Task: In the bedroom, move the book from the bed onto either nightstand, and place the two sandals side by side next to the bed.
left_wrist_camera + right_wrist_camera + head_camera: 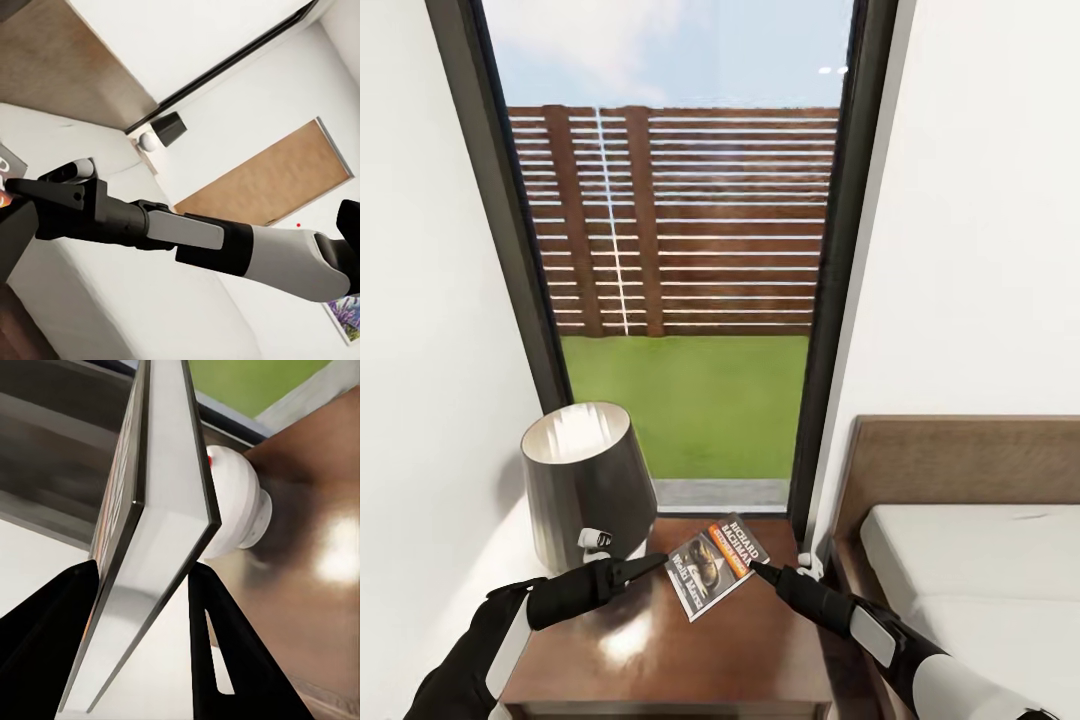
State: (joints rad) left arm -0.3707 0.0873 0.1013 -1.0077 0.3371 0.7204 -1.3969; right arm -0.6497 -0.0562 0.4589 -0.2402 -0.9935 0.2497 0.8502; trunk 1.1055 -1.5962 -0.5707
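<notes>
Book (714,567): lower centre of the head view, above the nightstand (660,660) top, beside the lamp (585,480).
Right gripper (142,607): clamped on the book's edge.
Left gripper (650,566): by the book; grip state unclear.
Bed (970,560): lower right.

My arms were white-shelled with black joints. My left gripper (657,563) and right gripper (757,568) had slim, matte black fingers (225,660).

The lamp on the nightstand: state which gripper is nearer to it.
Left. The left gripper is just beside the lamp; the right gripper, holding the book, is across the nightstand.
</notes>
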